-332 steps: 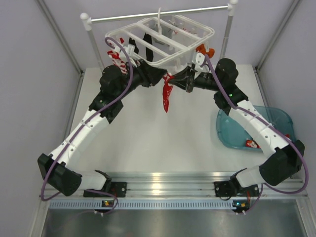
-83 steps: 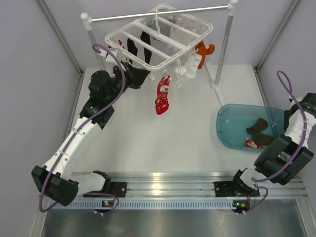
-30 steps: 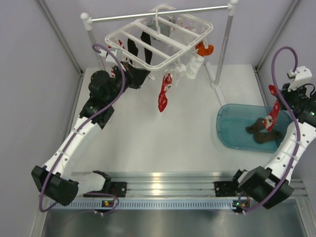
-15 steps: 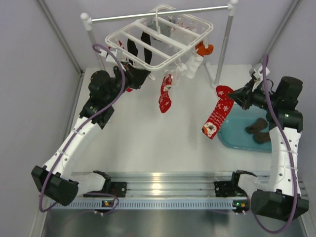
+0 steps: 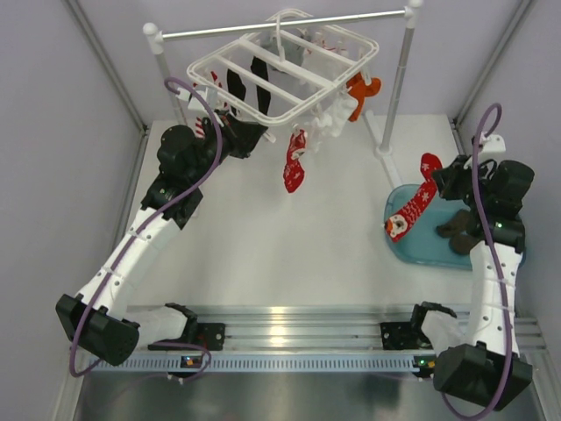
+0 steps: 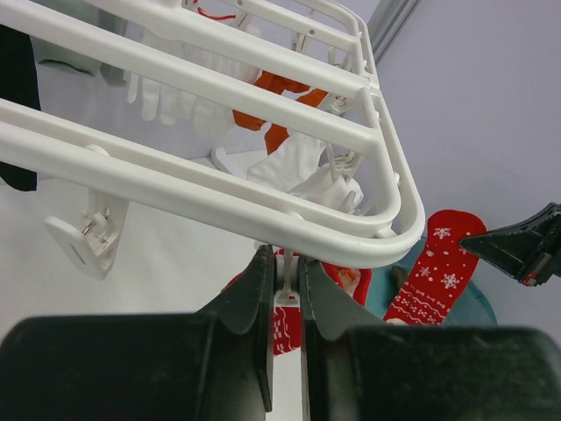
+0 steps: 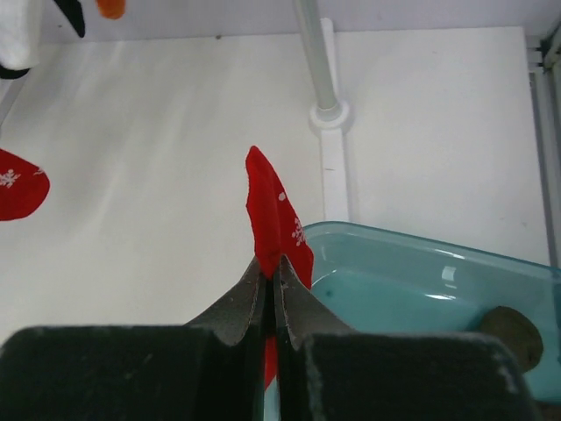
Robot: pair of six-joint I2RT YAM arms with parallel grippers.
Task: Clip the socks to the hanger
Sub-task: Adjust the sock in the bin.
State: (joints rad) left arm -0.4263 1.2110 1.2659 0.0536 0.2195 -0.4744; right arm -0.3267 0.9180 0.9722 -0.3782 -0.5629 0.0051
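**Item:** red snowflake sock (image 5: 414,203), pinched by one end in the fully closed right gripper (image 7: 270,265).
- **Place:** hangs over the rim of the teal bin (image 7: 412,246), by the bench's right edge.
- **Long axis:** slants down toward the near-left.

**Hanger** (image 6: 263,219): at the far edge, well apart, far-left of that gripper.

**Left gripper** (image 6: 282,274): the nearer one, closed on a clip (image 6: 286,254) under the hanger's near rim.

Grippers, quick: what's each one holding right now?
Left gripper: closed on a hanger clip.
Right gripper: closed on a red snowflake sock.
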